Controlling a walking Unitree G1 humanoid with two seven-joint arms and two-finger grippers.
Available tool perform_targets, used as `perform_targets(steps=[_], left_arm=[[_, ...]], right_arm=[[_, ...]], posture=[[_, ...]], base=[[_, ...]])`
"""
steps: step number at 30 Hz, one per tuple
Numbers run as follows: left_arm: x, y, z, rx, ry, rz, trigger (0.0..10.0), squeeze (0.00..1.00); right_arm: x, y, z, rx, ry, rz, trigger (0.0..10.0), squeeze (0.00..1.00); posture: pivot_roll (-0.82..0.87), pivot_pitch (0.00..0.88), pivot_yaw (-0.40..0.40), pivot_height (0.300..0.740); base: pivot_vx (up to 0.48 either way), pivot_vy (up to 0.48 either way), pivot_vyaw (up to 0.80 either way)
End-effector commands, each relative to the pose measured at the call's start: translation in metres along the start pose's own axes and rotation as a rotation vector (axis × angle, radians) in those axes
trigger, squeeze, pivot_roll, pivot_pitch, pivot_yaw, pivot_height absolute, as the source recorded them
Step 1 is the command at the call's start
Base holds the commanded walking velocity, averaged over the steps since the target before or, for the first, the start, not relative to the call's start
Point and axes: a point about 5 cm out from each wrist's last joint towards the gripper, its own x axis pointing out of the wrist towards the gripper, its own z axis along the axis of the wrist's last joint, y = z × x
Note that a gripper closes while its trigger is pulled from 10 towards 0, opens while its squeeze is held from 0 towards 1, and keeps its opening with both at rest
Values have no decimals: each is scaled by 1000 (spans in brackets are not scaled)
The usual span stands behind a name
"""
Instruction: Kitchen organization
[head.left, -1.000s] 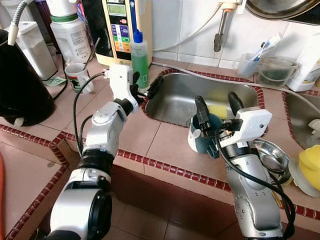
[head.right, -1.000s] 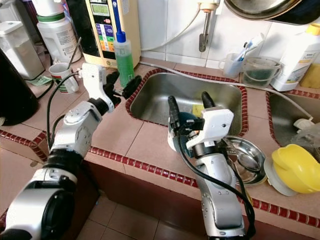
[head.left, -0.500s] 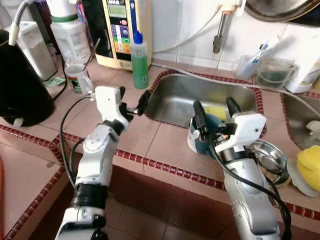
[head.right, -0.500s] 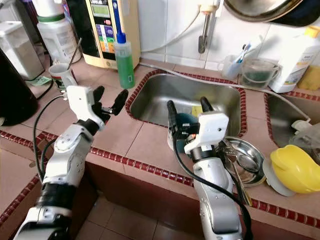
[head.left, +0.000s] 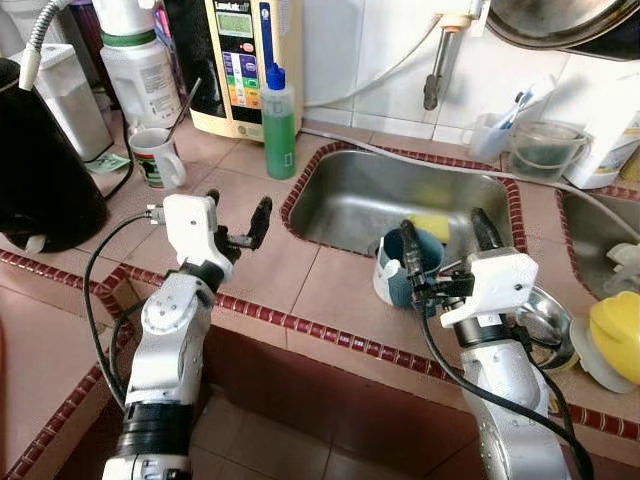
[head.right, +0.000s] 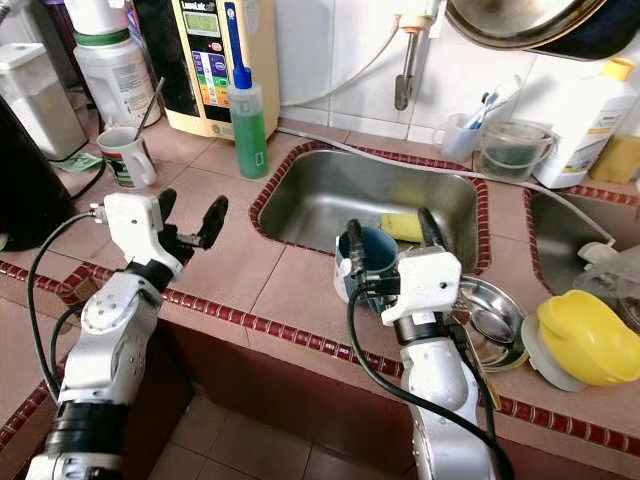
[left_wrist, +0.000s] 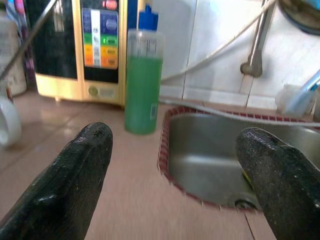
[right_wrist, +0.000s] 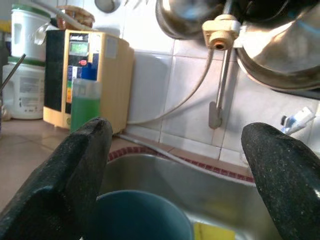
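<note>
A dark blue cup (head.left: 398, 275) stands upright on the tiled counter at the front edge of the steel sink (head.left: 370, 195). My right gripper (head.left: 445, 238) is open just above the near side of the cup, its fingers wider than the rim (right_wrist: 142, 212) and gripping nothing. My left gripper (head.left: 238, 205) is open and empty, hovering over the counter left of the sink. It points toward the green soap bottle (left_wrist: 143, 82). A yellow sponge (head.left: 435, 222) lies in the sink.
A steel bowl (head.left: 548, 322) and a yellow lid (head.left: 615, 335) sit right of my right arm. A white mug (head.left: 157, 157), a black kettle (head.left: 40, 160) and a cream water appliance (head.left: 240, 60) stand at back left. A tap (head.left: 433, 75) hangs over the sink.
My left arm has pulled back from the sink's corner toward me and to the left. My right gripper has barely moved and is still at the blue cup, which stays put.
</note>
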Motion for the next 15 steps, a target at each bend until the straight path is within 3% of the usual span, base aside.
perform_targets(steps=[1,6,11,15], left_arm=[[-1,-1,5,17,-15,-15,10000,0],[-3,-3,6,21,-19,-22,10000,0],[-8,-9,7,104,-32,-60,10000,0],[-18,-12,-1,76,-21,-85,10000,0]], right_arm=[[-4,-3,-5,9,16,-12,10000,204],[-8,4,-8,38,22,40,10000,204],[-15,10,-13,54,47,81,10000,204],[-22,10,-18,52,70,94,10000,188]], posture=[[-21,0,29,740],[-19,0,27,740],[-16,0,23,740],[-14,0,23,740]], base=[[0,0,0],[0,0,0],[0,0,0],[0,0,0]])
